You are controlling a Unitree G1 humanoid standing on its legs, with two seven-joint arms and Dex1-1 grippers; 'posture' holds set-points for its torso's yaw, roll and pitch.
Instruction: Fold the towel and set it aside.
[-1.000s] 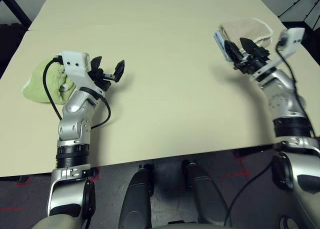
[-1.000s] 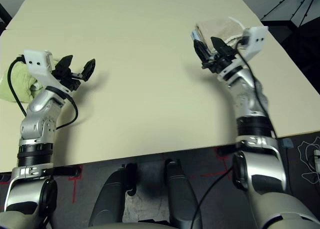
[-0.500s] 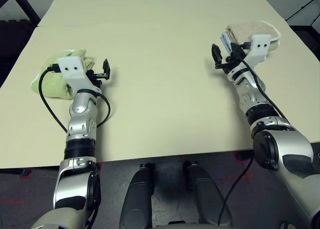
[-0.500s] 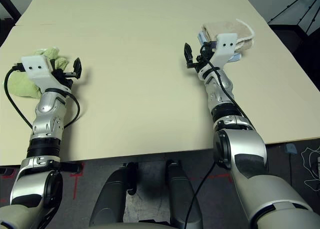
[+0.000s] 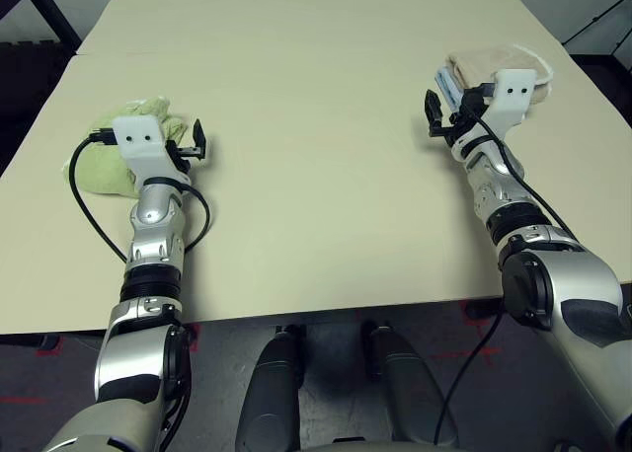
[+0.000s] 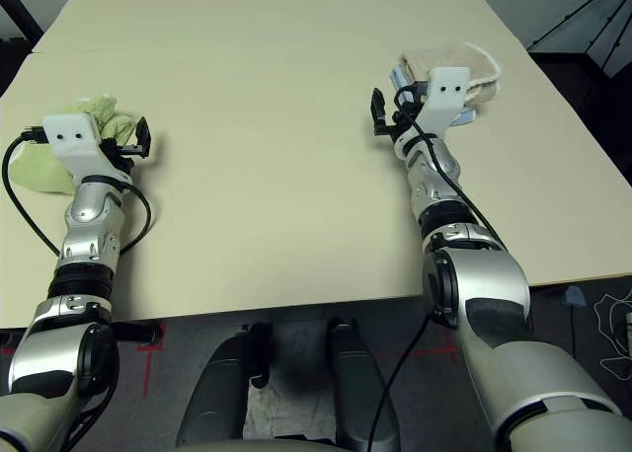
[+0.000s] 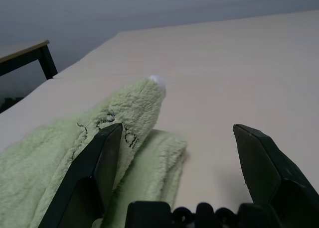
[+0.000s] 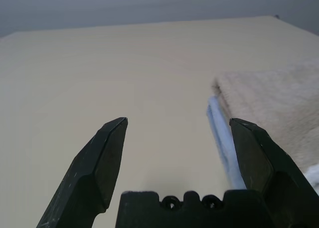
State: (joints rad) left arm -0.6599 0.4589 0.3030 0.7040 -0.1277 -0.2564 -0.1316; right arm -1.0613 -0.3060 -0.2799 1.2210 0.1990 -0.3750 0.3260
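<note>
Beside our right gripper (image 8: 175, 153), on its outer side, we count one folded towel (image 5: 491, 60) stacked on one blue cloth (image 8: 223, 138); one green cloth (image 7: 75, 153) sits against our left gripper (image 7: 177, 161). Both grippers stand apart, empty. We cannot tell the towel's long axis. It lies near the table's (image 5: 316, 126) right edge; bare tabletop spreads between the grippers.

Wide bare table (image 5: 316, 126) between my two arms, free passage. Pale green cloth (image 5: 114, 161) bunched just beside my left gripper (image 7: 174, 153). Folded towel (image 5: 494, 62) on light blue cloth (image 8: 222, 133) crowds my right gripper (image 8: 177, 133).
</note>
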